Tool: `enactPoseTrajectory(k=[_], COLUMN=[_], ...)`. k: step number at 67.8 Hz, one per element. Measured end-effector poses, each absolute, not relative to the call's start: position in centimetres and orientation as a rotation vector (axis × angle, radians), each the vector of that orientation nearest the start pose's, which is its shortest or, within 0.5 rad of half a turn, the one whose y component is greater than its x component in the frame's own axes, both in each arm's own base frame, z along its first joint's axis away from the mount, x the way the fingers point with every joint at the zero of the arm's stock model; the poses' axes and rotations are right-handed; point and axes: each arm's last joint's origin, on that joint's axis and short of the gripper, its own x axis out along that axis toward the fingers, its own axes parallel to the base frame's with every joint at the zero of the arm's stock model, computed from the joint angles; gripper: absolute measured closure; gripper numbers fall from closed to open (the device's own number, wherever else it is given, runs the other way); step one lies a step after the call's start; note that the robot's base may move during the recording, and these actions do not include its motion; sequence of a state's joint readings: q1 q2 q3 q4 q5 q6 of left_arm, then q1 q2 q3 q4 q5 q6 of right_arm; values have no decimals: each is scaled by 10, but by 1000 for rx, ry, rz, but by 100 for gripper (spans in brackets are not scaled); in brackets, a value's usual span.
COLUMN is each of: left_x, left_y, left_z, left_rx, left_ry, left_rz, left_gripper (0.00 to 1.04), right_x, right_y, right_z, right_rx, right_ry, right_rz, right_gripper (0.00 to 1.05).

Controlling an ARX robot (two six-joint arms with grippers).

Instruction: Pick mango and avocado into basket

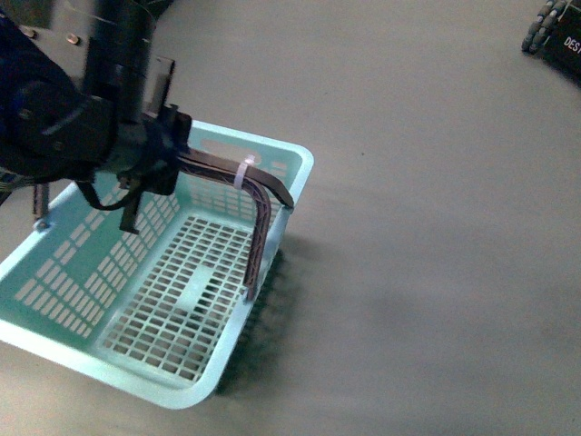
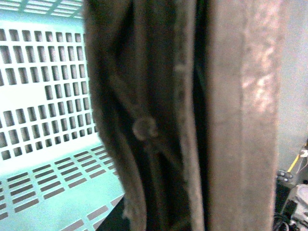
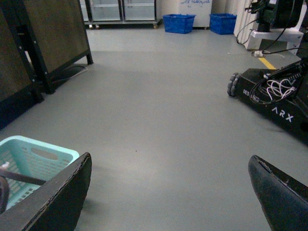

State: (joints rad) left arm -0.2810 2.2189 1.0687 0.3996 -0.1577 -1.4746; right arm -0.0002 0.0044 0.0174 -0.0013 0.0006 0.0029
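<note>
1. My left gripper (image 1: pixel 168 150) is clamped on the brown handles (image 1: pixel 259 195) of the teal basket (image 1: pixel 292 162), which hangs tilted over the grey floor (image 1: pixel 436 272) with no fruit inside.
2. My right gripper (image 3: pixel 168 185) is wide apart, holding nothing.
3. No view shows the mango or the avocado.
4. I judge the basket light and stiff. The tied handles are the right hold, but it may swing.

Dim flat light, soft shadow by basket (image 1: pixel 54 272), L-wrist view blurry

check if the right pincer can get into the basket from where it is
Probably yes. The right pincer is open and empty, with only floor between it and the basket. The basket's top is mostly open; only the brown handles, gripped by the left pincer, cross it.
</note>
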Motion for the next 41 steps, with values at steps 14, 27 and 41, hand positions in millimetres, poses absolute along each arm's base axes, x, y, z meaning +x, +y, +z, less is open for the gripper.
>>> enactPoseTrajectory(k=[14, 27, 41], left_x=[349, 307, 258], left_y=[-82, -63, -50], left_z=[125, 176, 226], left_rx=[-1333, -1404, -1451], left_ry=[517, 433, 353], left_rz=[406, 373, 326], left_gripper=[91, 91, 91], right_x=[97, 97, 97], right_y=[0, 0, 0], right_z=[169, 169, 169], right_rx=[2, 3, 2], right_ry=[-12, -12, -12], right_rz=[-1, -1, -1], right_gripper=[9, 9, 9])
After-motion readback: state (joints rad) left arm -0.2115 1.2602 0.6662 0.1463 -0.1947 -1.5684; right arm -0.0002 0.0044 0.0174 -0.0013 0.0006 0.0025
